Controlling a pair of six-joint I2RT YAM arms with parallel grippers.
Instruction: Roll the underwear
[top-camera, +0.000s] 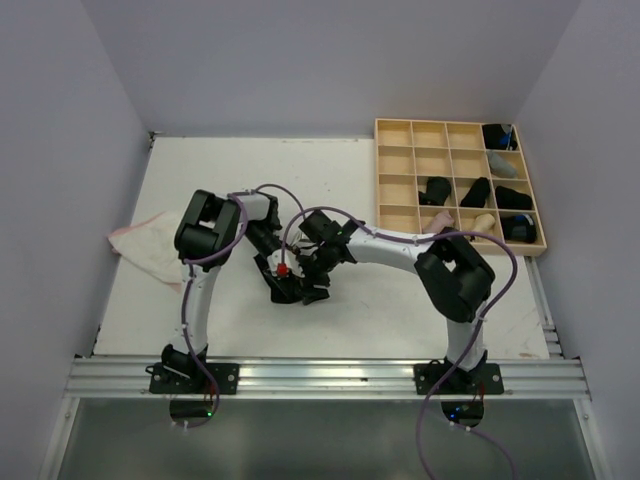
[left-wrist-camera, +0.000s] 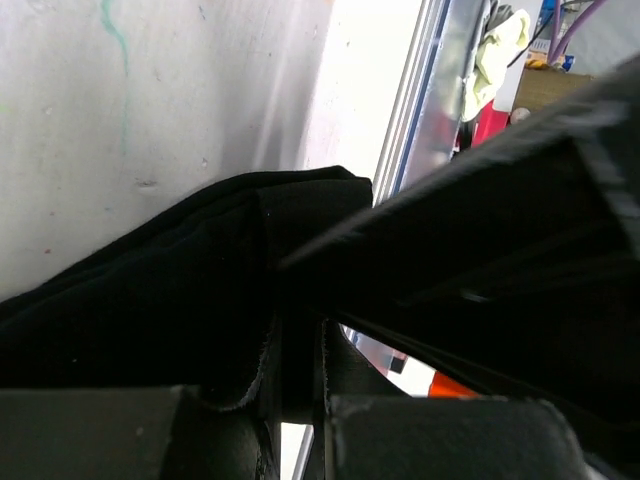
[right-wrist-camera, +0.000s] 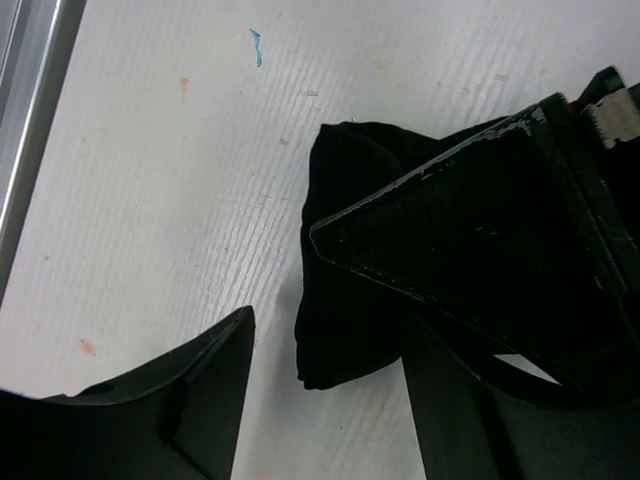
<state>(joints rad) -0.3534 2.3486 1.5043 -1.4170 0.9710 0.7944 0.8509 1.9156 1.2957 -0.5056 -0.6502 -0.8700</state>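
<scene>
A folded piece of black underwear (top-camera: 291, 294) lies on the white table between the two arms. In the left wrist view its cloth (left-wrist-camera: 180, 290) runs in between my fingers, and my left gripper (left-wrist-camera: 298, 338) is shut on a fold of it. My right gripper (right-wrist-camera: 328, 335) stands open just above the table, one finger on each side of the cloth's rounded end (right-wrist-camera: 345, 310), without pinching it. The left gripper's dark body (right-wrist-camera: 480, 250) covers the rest of the cloth there. From above, both grippers (top-camera: 300, 272) crowd over the underwear and hide most of it.
A pale wooden grid tray (top-camera: 396, 133) stands at the back right, with several dark rolls and a light one in its cells. A whitish, pink-edged cloth (top-camera: 150, 245) lies at the table's left edge. A metal rail (top-camera: 320, 375) runs along the near edge.
</scene>
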